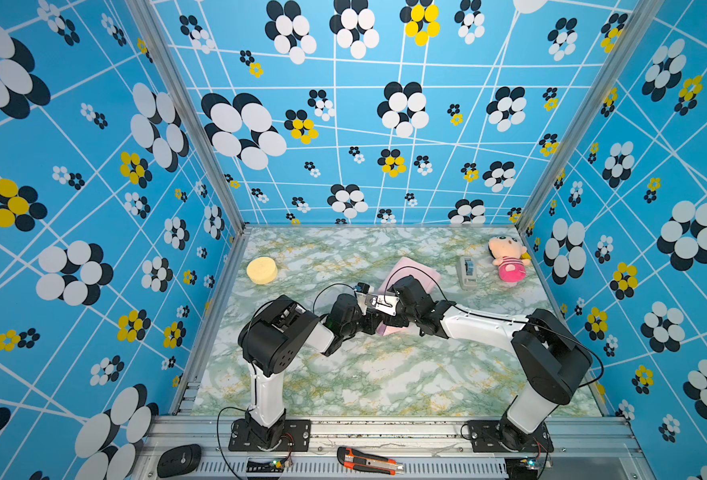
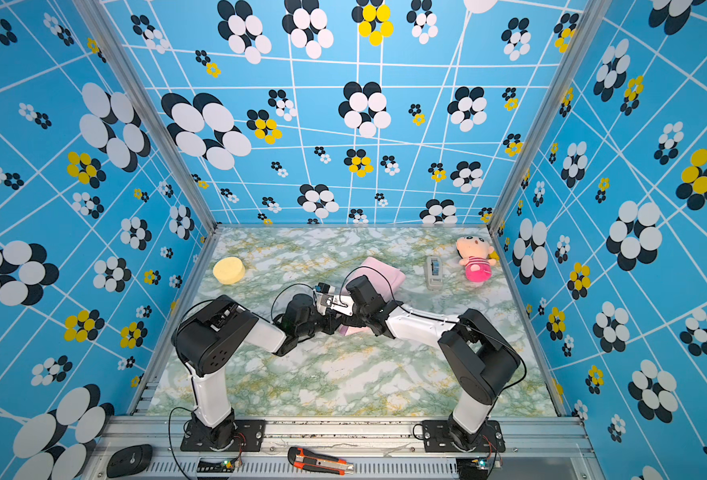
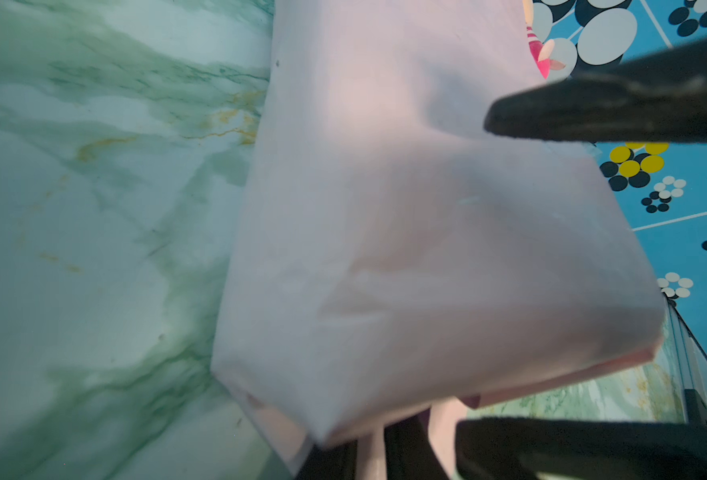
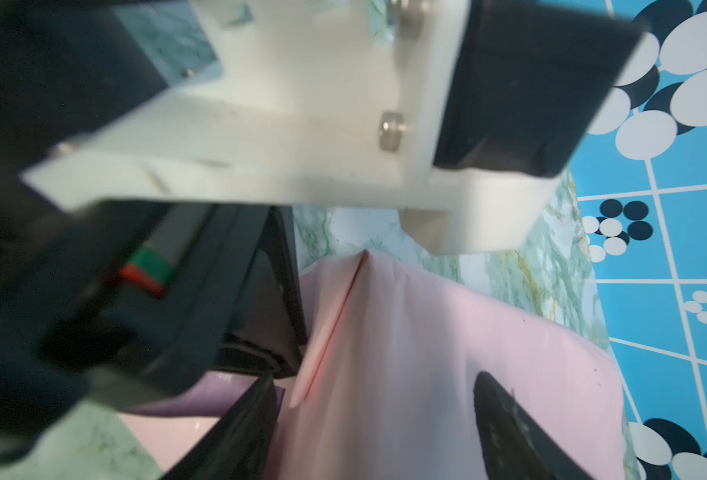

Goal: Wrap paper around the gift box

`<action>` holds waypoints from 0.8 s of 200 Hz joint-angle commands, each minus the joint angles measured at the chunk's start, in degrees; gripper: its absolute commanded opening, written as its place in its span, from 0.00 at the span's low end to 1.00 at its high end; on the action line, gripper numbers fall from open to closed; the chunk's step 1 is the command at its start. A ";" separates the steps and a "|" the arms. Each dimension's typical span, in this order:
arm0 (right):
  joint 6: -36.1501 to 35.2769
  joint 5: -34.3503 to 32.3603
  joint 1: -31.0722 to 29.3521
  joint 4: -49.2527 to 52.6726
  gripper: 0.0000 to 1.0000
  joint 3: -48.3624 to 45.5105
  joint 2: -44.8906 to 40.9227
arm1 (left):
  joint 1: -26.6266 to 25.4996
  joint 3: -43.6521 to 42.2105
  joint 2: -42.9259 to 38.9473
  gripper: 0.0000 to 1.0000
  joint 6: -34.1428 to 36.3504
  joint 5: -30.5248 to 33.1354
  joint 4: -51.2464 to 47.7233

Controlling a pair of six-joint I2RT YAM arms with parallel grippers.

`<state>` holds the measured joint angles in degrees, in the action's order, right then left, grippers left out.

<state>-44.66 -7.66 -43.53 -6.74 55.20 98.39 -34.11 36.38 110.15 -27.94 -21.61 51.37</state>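
A creased pale pink sheet of paper [image 1: 416,270], folded into a sharp-edged bundle, lies mid-table on the green marble-patterned tabletop [image 1: 364,382]; the gift box is mostly hidden in every view. The left gripper [image 3: 472,278] has a finger on either side of the bundle's end, though I cannot tell whether it pinches, and the right gripper [image 4: 374,380] stands jaws apart over a fold. Bare tabletop lies open toward the near edge, and a grey tape dispenser [image 1: 467,272] sits near the paper's right, not touching.

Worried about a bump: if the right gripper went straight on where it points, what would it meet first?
Probably the paper between the right gripper's jaws; the left gripper sits just beyond.
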 commanded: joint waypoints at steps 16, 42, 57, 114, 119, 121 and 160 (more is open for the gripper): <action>-3.52 -5.48 -1.10 -5.43 0.77 -1.97 2.30 | 0.53 -0.40 1.17 0.16 -0.43 -1.77 1.51; -4.85 -7.72 -1.47 -6.78 0.72 -2.53 3.64 | 0.62 -0.66 0.85 0.16 -0.44 -1.76 1.54; -5.64 -8.74 -1.56 -7.61 0.68 -3.07 4.10 | 0.75 -1.00 0.17 0.16 -0.70 -1.68 1.45; -5.63 -9.16 -1.64 -8.04 0.55 -3.74 4.05 | 2.70 -4.53 -6.80 0.17 -3.69 1.73 -3.14; -5.61 -9.13 -1.65 -8.11 0.55 -3.80 3.96 | 3.02 -4.84 -7.39 0.17 -4.04 2.10 -3.79; -5.65 -9.13 -1.65 -8.11 0.55 -3.88 3.93 | 3.11 -4.96 -7.58 0.17 -4.11 2.16 -3.93; -5.03 -8.53 -1.64 -7.72 0.54 -3.96 3.48 | 5.07 -4.63 -6.02 0.14 -7.07 -0.47 -0.41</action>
<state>-50.22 -15.97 -45.25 -15.51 52.14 101.23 -30.20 31.51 103.37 -32.10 -21.02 49.52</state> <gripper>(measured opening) 0.546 0.147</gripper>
